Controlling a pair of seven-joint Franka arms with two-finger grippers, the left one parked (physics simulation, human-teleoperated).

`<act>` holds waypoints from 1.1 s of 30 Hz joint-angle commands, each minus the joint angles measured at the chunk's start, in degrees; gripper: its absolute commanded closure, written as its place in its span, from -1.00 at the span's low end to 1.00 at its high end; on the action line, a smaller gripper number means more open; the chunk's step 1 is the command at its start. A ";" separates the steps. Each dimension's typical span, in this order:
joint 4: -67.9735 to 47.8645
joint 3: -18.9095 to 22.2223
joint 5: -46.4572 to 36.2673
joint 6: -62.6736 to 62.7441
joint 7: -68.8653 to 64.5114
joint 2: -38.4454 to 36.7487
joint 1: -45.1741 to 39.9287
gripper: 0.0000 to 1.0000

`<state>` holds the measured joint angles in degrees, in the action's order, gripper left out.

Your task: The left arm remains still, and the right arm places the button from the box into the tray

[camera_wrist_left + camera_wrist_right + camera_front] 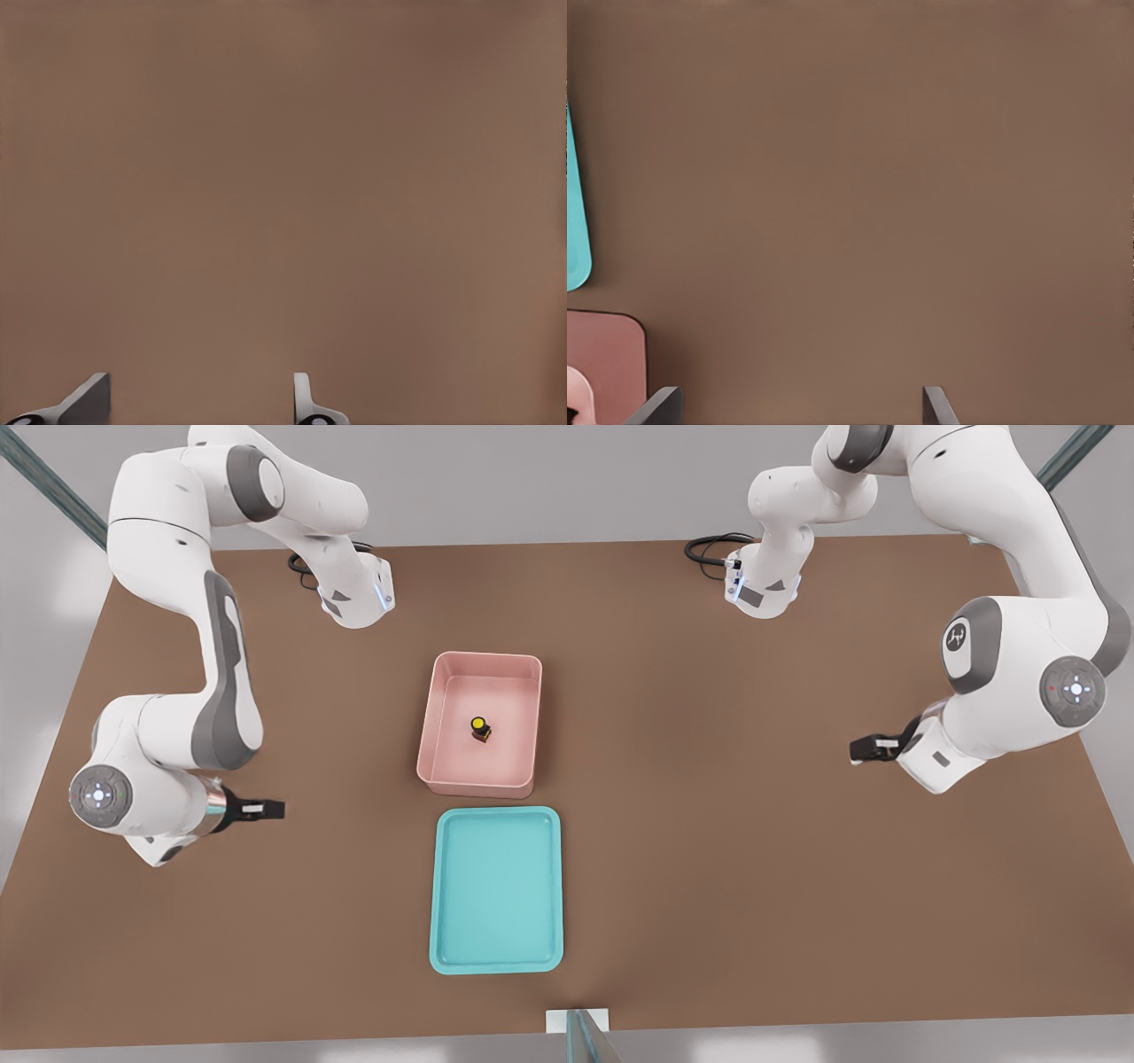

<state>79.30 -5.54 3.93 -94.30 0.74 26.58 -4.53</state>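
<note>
— Button (480, 728) where?
— Near the middle of the box (443, 691), probably upright; tray (443, 886) just beside.
— And the gripper (276, 809)?
— Well apart, toward the front view's right, over the table (709, 824), fingers (937, 409) spread, holding nothing.

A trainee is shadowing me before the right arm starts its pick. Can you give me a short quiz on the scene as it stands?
1. True or false: the button lies in the tray.
2. Which sits nearer the front view's lower edge: A, the box, or B, the tray?
3. Fill in: the gripper hovers over the table at the front view's right, apart from both containers, with its fingers ____.

Key:
1. False. The button sits in the box.
2. B.
3. Open.
</note>
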 commanded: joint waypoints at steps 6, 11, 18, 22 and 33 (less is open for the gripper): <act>-0.55 -0.44 -0.15 -5.10 28.61 0.31 18.67 -1.00; 24.05 -0.53 -2.26 -26.89 43.11 -6.72 23.07 -1.00; 36.37 -4.04 -2.09 -33.75 57.61 -11.73 30.37 -1.00; 37.24 -4.04 -1.82 -38.06 65.61 -8.13 35.11 -1.00; 42.43 -4.04 -1.82 -41.93 67.72 -8.83 36.43 -1.00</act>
<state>121.48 -9.59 2.11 -134.17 49.44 17.76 31.78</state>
